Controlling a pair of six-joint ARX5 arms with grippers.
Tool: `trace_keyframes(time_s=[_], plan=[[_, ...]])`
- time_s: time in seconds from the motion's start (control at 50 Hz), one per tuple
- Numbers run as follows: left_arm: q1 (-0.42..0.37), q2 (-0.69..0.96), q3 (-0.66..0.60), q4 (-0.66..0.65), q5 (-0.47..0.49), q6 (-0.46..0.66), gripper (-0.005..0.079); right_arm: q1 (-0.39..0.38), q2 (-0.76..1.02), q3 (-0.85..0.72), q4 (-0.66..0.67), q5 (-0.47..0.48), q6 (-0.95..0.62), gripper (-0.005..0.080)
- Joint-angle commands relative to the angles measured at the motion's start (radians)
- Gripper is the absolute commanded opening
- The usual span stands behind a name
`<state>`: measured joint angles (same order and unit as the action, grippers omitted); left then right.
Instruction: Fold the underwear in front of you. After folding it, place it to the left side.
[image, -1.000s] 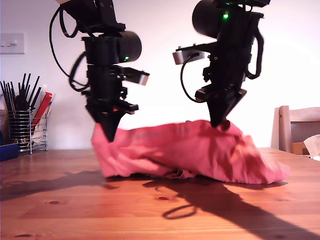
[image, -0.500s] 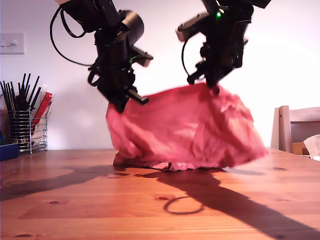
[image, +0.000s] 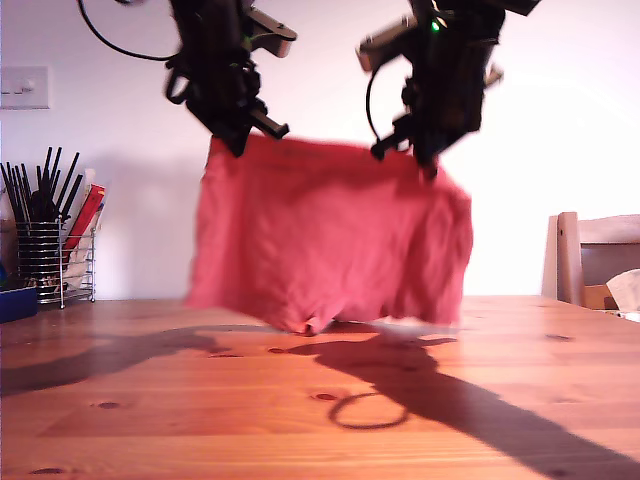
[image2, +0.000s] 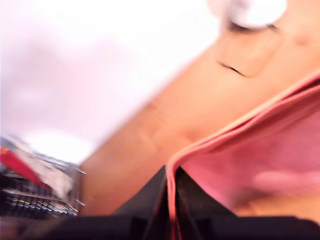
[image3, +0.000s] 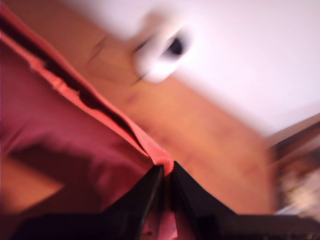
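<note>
Both hands pinching underwear top corners, hem seemingly brushing table

Two black robot arms hold a coral-red cotton underwear garment aloft by its upper edge above a varnished pine table. My first gripper pinches the corner at the exterior view's left; my second gripper pinches the corner at the exterior view's right. The cloth hangs spread between them, its lower hem at or just above the wood. Dark shadows of arms and cable fall across the tabletop. At the table's far edge on the exterior view's left stands a wire utensil rack holding black utensils; a pale wooden chair back shows at the exterior view's right.
</note>
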<state>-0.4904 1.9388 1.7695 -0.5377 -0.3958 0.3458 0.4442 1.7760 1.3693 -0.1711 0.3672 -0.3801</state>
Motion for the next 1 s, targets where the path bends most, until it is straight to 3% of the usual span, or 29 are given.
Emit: trace_keyframes(time_s=[0.0,0.18,0.4,0.98], plan=[[0.039,0.027,-0.028,-0.051,0.028,-0.052,-0.0021,-0.025,0.001,-0.006,-0.060,-0.039,0.048,-0.0012],[0.069,0.027,-0.122,-0.122,0.124,-0.097,-0.0021,-0.027,0.001,-0.007,-0.209,-0.169,0.105,-0.0012],[0.082,0.027,-0.309,-0.089,0.199,-0.123,-0.0021,-0.035,0.002,-0.048,-0.375,-0.329,0.123,-0.0012],[0.014,0.027,-0.517,-0.164,0.381,-0.168,-0.0021,-0.036,0.002,-0.270,-0.503,-0.517,0.169,-0.0012]])
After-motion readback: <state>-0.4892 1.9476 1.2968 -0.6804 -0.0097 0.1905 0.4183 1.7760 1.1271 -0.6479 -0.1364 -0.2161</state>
